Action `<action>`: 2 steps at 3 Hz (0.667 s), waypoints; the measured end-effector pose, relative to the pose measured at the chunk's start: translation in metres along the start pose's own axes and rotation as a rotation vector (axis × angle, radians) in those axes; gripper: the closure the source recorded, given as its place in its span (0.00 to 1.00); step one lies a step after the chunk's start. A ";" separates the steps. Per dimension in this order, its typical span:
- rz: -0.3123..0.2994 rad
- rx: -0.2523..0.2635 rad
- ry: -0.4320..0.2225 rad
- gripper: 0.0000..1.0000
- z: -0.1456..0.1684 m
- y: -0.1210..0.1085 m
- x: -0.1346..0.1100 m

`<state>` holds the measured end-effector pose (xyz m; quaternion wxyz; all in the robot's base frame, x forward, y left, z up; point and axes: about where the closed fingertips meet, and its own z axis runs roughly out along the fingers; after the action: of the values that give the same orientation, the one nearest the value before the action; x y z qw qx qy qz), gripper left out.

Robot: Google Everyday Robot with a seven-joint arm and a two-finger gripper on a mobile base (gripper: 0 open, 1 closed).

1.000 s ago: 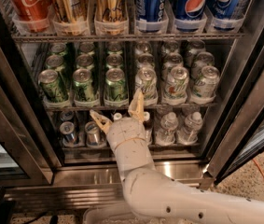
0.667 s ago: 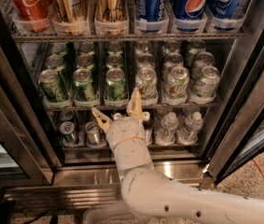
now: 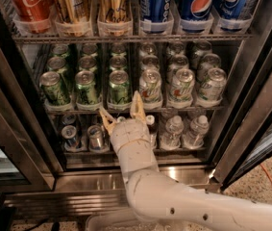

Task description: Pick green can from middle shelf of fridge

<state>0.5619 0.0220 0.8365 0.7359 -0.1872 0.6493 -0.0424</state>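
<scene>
The fridge stands open in front of me. Its middle shelf holds green cans on the left and whitish cans on the right. The front green can of the third lane is nearest my gripper. My gripper is open, its two tan fingers pointing up just below and in front of that can, at the shelf's front edge. It touches no can and holds nothing.
The top rack holds red, gold and blue cans. The lower rack holds small silver-blue cans and small bottles, partly hidden behind my arm. Dark door frames stand on both sides.
The gripper has barely moved. The cans have not moved.
</scene>
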 end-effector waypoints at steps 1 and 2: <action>0.034 -0.018 0.025 0.29 0.004 0.001 0.003; 0.062 -0.031 0.037 0.25 0.010 0.003 0.002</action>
<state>0.5710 0.0263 0.8348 0.7218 -0.1775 0.6688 -0.0131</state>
